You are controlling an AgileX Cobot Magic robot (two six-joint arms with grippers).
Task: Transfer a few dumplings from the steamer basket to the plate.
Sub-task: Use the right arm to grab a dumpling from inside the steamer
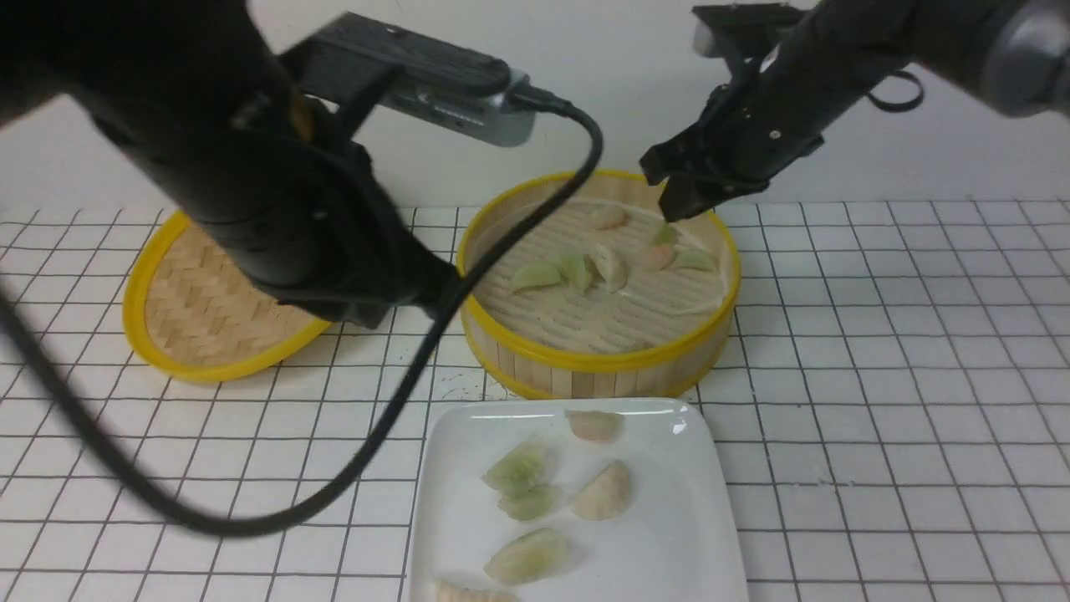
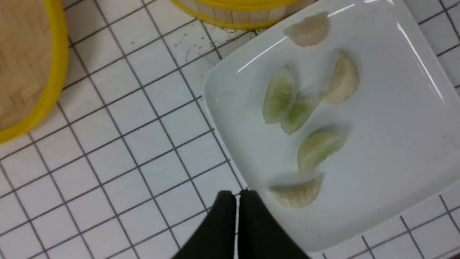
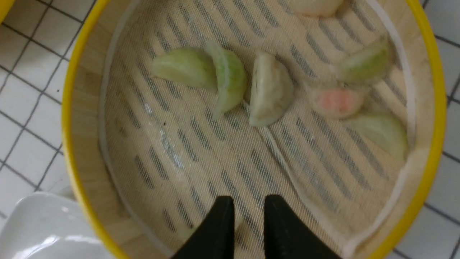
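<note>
The steamer basket (image 1: 598, 361) stands at mid-table and holds several dumplings (image 3: 271, 90), pale green, cream and one pinkish (image 3: 336, 102), on a mesh liner. In front of it the white plate (image 1: 669, 535) carries several dumplings (image 2: 318, 149) too. My left gripper (image 2: 237, 196) is shut and empty, hovering over the plate's left edge beside a cream dumpling (image 2: 298, 192). My right gripper (image 1: 681, 201) hangs above the basket's far right side. Its fingers (image 3: 222, 216) stand slightly apart with nothing between them.
A flat woven lid (image 1: 209, 309) with a yellow rim lies left of the basket. The left arm's black cable (image 1: 401, 393) loops down across the tiles past the plate's left side. A white wall closes the back.
</note>
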